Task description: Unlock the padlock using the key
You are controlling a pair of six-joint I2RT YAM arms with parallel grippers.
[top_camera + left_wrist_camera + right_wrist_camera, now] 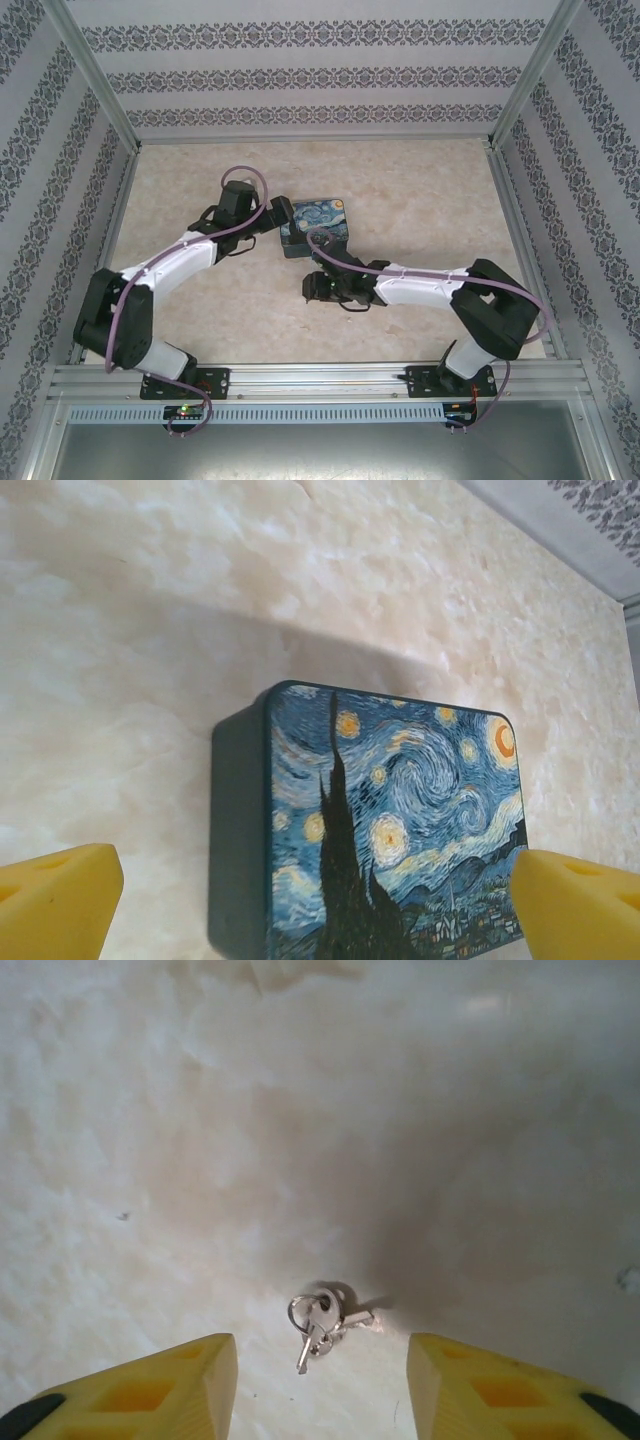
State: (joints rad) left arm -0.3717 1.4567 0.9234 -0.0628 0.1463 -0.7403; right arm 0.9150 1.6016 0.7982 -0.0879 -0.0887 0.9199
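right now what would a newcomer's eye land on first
The swirl-painted blue-and-yellow box at the middle of the pale table, framed by the open left gripper. Next, the small silver keys on a ring, lying on the bare tabletop just ahead of the half-open right gripper.

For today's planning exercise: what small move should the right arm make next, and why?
Probably lower the right gripper straight down and close on the keys: they lie loose on the table, centred between its half-open jaws, not yet gripped.
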